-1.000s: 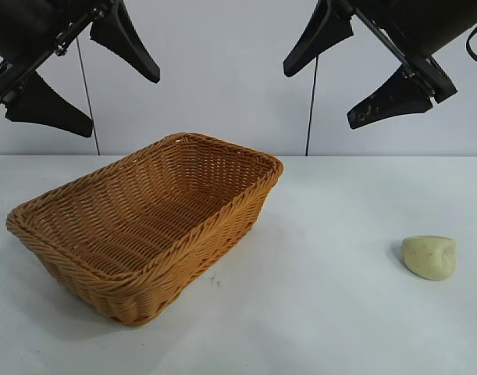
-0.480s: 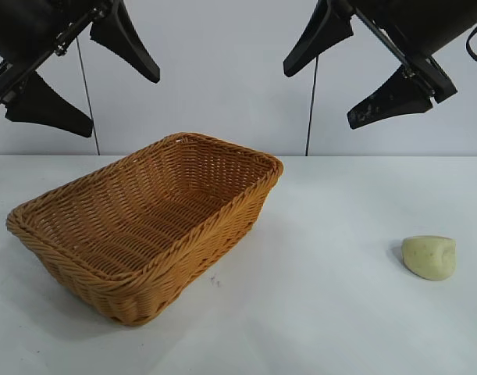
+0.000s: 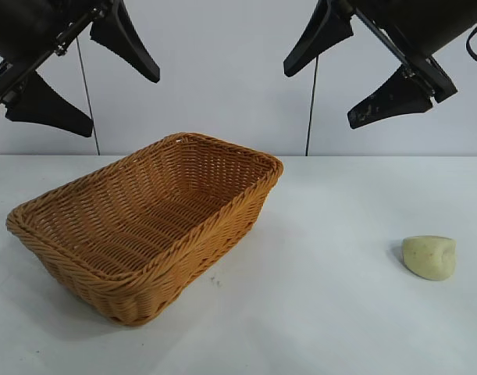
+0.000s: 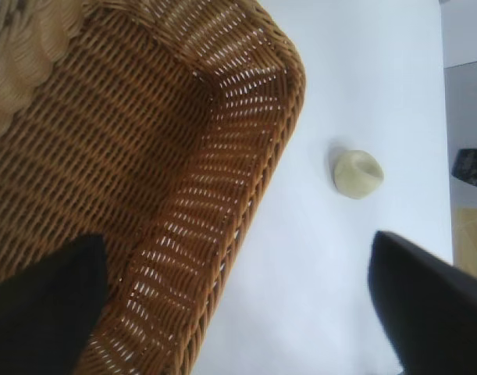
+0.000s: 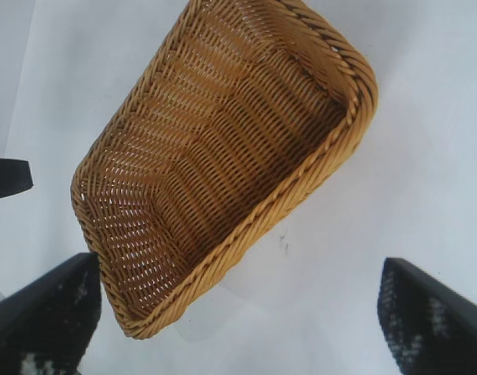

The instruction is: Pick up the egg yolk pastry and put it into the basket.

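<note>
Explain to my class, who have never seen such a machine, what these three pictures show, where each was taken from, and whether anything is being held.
This is a two-armed robot at a white table. The outside picture faces both arms; the other two come from cameras on each wrist, looking down. The left end effector hangs above the wicker basket, the right end effector above bare table. Both are open and hold nothing. The basket has nothing in it. The egg yolk pastry, a small pale lump, lies on the table well apart from the basket, on the right arm's side.

Both arms are cut off above the basket [image 3: 144, 226] by the exterior view's top edge; the basket's far outer wall is hidden.
</note>
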Robot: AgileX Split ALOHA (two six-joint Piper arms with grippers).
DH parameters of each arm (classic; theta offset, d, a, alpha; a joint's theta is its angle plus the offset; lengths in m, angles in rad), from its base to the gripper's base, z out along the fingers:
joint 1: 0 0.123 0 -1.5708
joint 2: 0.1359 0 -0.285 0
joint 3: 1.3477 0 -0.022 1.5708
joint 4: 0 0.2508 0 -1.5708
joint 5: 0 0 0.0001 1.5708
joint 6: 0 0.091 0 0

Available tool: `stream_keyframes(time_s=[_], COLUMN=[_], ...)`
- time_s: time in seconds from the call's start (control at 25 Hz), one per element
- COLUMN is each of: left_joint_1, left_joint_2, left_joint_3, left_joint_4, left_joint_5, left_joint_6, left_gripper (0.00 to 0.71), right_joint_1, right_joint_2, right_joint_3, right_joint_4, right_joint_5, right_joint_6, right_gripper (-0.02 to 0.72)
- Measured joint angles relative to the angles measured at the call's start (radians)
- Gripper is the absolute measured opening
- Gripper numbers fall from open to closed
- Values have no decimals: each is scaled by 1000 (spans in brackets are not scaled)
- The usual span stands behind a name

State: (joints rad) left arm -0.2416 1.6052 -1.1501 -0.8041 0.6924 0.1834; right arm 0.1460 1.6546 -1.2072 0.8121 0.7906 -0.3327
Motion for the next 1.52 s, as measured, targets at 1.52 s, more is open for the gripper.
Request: stream_keyframes(time_s=[1.52], left_joint_1=[-154], left_joint_2=[-190], left_joint_3=[284], left_joint_4=[772], left_joint_5=[-78], left_joint_6=[-1332], left_gripper=[696], right_joint_1=[0], right_joint_2=[0], right_joint_3=[0], right_joint_4=[-1], right_joint_5=[-11], right_joint_6=[0], right_gripper=[662])
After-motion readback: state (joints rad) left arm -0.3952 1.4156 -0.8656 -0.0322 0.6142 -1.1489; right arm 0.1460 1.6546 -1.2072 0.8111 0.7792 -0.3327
